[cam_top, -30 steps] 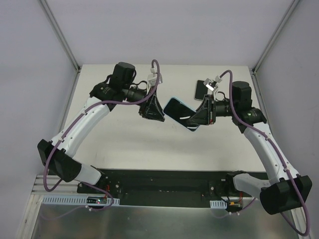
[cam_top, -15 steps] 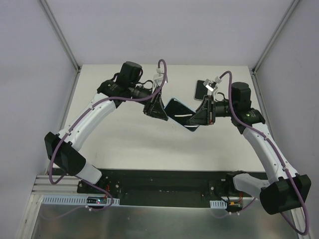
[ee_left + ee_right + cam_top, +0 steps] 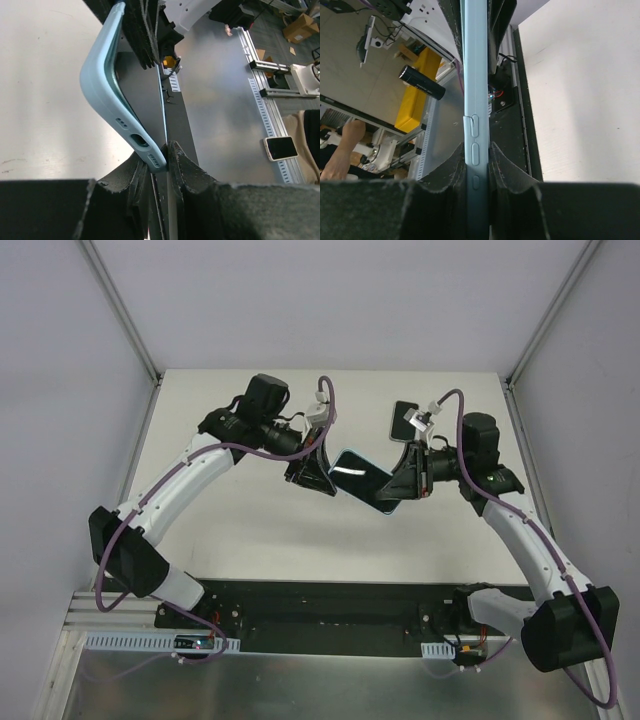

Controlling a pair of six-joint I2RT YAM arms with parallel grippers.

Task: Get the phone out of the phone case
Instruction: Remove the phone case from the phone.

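Mid-air above the desk [image 3: 250, 530], the left pincer [image 3: 322, 478] and right pincer [image 3: 398, 488] clamp opposite ends of the cyan phone case [image 3: 105, 95], with the phone [image 3: 358, 472] inside. The likely next move is for 1 pincer to peel the case away.

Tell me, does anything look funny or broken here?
Yes. The blue phone case, held up between the left end effector and right end effector, bulges away from the phone inside, leaving a gap. Bent, not visibly broken.
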